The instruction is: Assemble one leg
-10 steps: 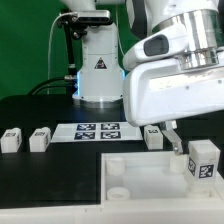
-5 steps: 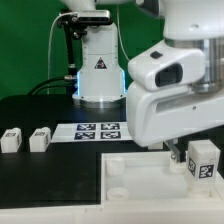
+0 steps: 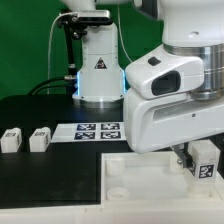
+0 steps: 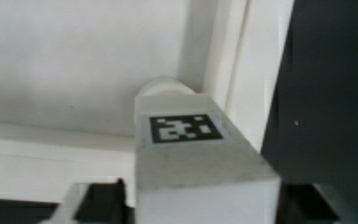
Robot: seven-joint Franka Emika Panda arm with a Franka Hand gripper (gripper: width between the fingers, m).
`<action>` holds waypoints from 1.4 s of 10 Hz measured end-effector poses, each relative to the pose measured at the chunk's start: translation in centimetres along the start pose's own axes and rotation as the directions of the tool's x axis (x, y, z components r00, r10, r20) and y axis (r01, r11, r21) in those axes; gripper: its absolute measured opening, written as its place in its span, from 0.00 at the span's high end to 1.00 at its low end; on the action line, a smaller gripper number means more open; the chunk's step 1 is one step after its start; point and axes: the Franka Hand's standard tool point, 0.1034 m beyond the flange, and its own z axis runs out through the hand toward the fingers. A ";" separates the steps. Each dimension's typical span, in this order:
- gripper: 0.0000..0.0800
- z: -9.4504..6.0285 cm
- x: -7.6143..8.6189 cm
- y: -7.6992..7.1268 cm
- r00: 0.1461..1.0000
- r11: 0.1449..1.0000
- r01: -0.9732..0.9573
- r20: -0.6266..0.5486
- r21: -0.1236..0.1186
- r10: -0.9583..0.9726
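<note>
My gripper [image 3: 190, 158] is starting to close around a leg [image 3: 205, 160], a small white block with a black-and-white tag, standing on the right part of the large white panel [image 3: 140, 180]. In the wrist view the leg [image 4: 190, 140] fills the space between my dark fingers [image 4: 98, 203], tag facing the camera, and its far end sits at the panel's raised rim [image 4: 220, 60]. Two more legs [image 3: 11, 139] [image 3: 40, 139] stand on the black table at the exterior view's left.
The marker board [image 3: 98, 131] lies at the middle of the table. The arm's white base [image 3: 97, 70] stands behind it. The black table [image 3: 50, 180] runs to the left of the panel. My arm's white housing hides the table's right back part.
My arm has come lower and a little toward the exterior view's left. The leg at the panel's back edge is now hidden behind the arm.
</note>
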 end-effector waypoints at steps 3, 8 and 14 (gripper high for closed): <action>0.63 0.1 0.0 0.4 0.961 0.961 -0.277 0.000 -0.005 0.277; 0.63 0.2 -0.4 0.9 0.569 0.571 -0.818 -0.051 0.068 0.821; 0.63 0.6 -0.7 -0.1 -0.038 -0.047 -0.993 0.079 0.107 0.996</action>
